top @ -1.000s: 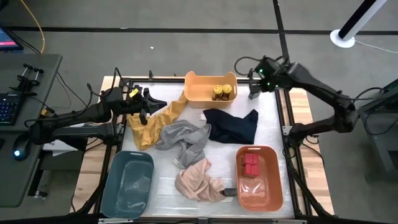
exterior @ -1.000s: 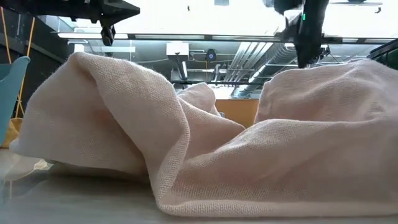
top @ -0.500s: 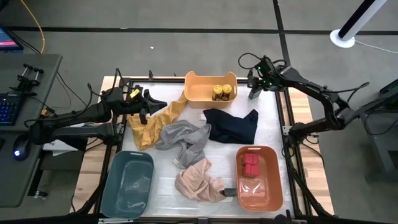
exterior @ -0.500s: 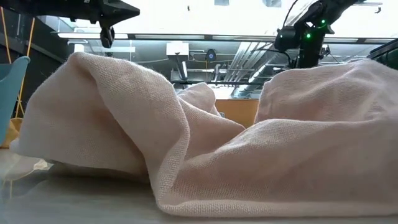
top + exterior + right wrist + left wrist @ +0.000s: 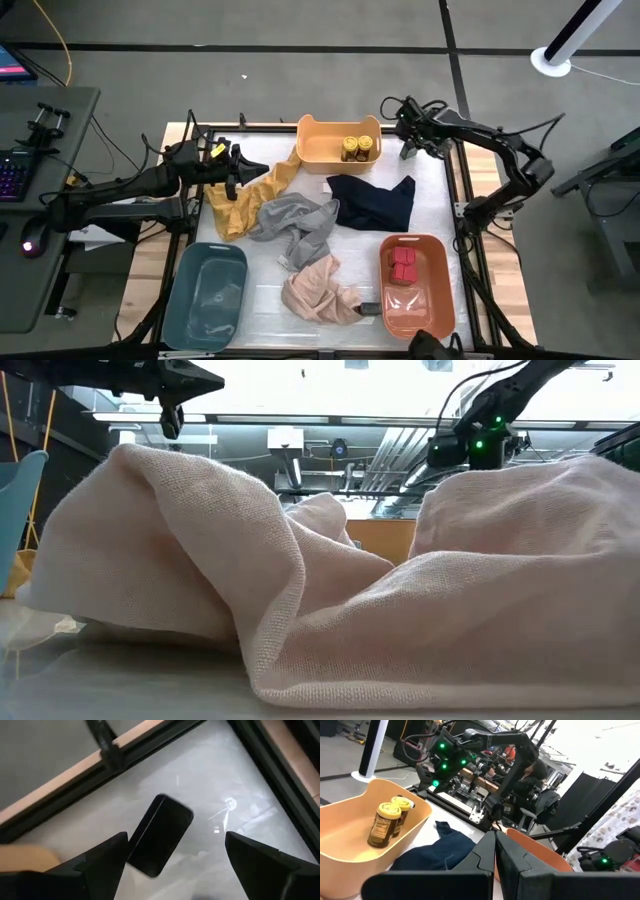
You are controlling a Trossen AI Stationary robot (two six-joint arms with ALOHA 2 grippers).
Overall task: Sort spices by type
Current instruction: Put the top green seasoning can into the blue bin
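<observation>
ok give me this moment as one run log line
left gripper: shut, waiting at table's left | right gripper: open above black tin by yellow bin | jars in yellow bin | red tins in orange bin

White-covered surface (image 5: pixel 440 205) with three bins (image 5: pixel 313 140), four crumpled cloths (image 5: pixel 300 225), and one flat black tin (image 5: pixel 160 835).

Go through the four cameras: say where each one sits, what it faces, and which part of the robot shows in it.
High view: above the table, looking straight down; both arms, the left gripper and the right gripper show.
Low view: at tabletop height, facing a pink cloth; arms overhead.
Left wrist view: on the left arm, facing the yellow bin with jars; shut fingers.
Right wrist view: on the right arm, looking down at a black tin; open fingers.
Shared: high and left wrist views both show the yellow bin.
</observation>
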